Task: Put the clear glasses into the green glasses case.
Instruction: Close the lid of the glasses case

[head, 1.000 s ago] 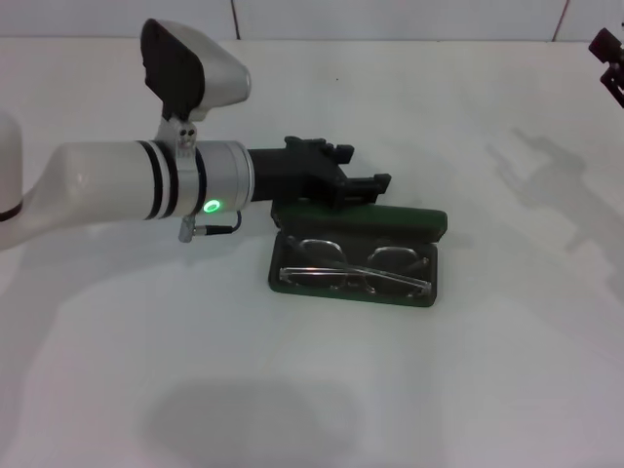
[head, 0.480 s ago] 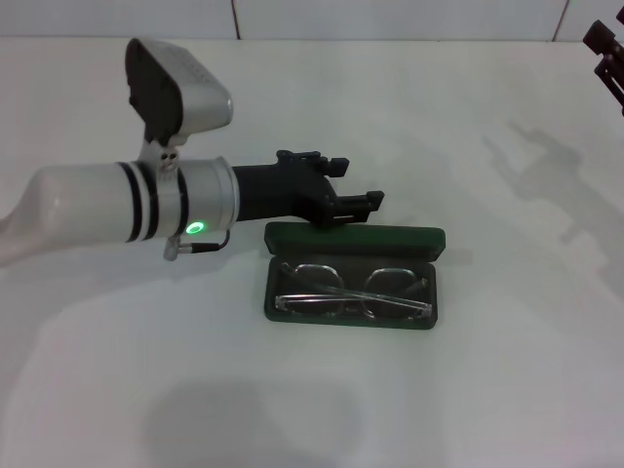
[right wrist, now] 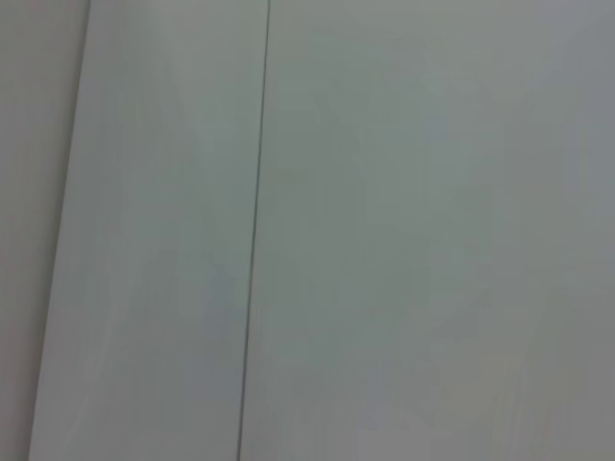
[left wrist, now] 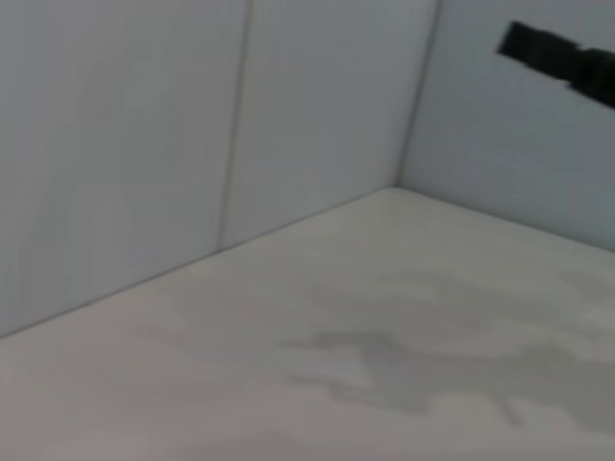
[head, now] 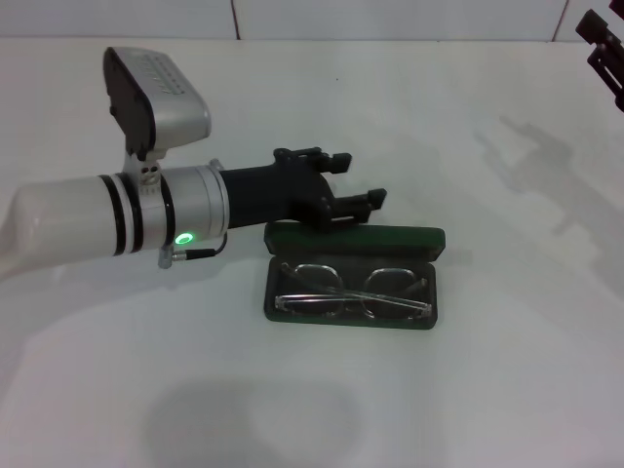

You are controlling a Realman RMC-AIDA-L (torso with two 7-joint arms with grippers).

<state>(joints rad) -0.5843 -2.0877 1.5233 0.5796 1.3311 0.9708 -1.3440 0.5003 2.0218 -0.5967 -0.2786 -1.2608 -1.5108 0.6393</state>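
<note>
The left gripper (head: 346, 190) hovers with fingers parted and empty, just behind the raised lid of the green glasses case (head: 353, 276). The clear glasses (head: 351, 290) lie folded inside the case's open tray, below and in front of the gripper. They are colourless, with thin arms, and span the tray. The right gripper (head: 604, 39) sits parked far off; it is partly open and empty.

The green glasses case (head: 353, 291) is laid open on the white tabletop (head: 468, 390), lid raised at the far edge. The clear glasses (head: 351, 290) are seated folded inside the case's lower half, lenses upward.
</note>
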